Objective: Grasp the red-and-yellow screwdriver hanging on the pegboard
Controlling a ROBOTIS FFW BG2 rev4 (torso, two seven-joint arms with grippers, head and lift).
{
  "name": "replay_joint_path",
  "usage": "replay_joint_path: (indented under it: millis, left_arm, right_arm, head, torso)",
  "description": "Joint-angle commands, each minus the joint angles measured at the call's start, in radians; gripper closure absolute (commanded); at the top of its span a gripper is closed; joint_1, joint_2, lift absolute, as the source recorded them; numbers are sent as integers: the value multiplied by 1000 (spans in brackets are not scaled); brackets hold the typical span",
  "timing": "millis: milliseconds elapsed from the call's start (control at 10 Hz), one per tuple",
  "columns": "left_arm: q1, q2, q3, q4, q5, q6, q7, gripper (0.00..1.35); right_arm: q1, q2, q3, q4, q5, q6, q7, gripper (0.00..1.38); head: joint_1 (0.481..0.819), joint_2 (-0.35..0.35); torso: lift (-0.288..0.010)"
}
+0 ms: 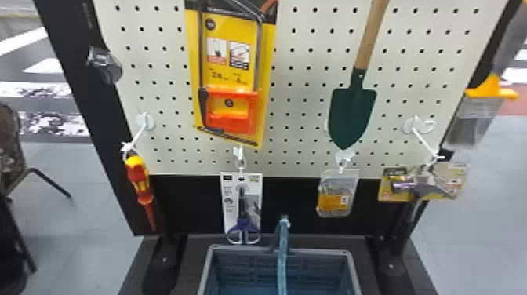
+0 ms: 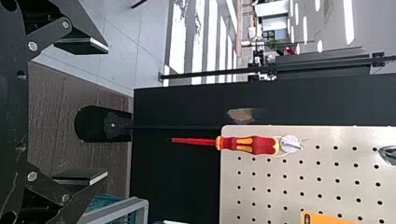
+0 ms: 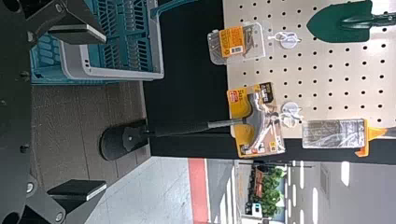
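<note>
Find the red-and-yellow screwdriver (image 1: 138,178) low at the robot's left side of the pale perforated pegboard (image 1: 298,76), hanging handle up and shaft down by a thin loop (image 1: 125,156) from a slim white hook (image 1: 137,136), presumably to set the handle out from the board for a grasp from both sides. See the black two-fingered left gripper (image 2: 102,111) empty and spread wide, well apart from the screwdriver, probably opened to straddle the handle. Note the matching black right gripper (image 3: 102,111), also empty and spread, over by the black-handled metal hammer (image 3: 182,129), likely unneeded here. Judge the grasp not yet made: bring the left gripper forward around the handle, then close squarely. Avoid nudging the loop, for fear of setting the screwdriver swinging.
</note>
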Motion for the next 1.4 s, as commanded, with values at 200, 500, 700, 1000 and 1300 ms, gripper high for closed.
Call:
replay_joint_path:
  millis: [200,500,700,1000,1300]
  left_arm:
    - [-2,0,-2,0,2,2,0,349]
    - [-4,0,-2,0,5,8,0,349]
    - [-19,2,2,0,5,15,-11,349]
    - [-81,8,39,0,8,55,-74,349]
    - [-184,5,108,5,-11,118,-199,349]
  right_arm:
    - [0,0,0,0,0,0,0,191]
    - [0,0,0,0,-3,0,0,191]
    - [0,0,0,0,-3,0,0,191]
    - [0,0,0,2,-5,0,0,191]
    - [-2,0,0,5,-6,0,0,191]
  head:
    - [549,0]
    - [549,0]
    - [549,0]
    - [549,0]
    - [549,0]
  torso:
    - [-100]
    - [-100]
    - [-100]
    - [-100]
    - [-100]
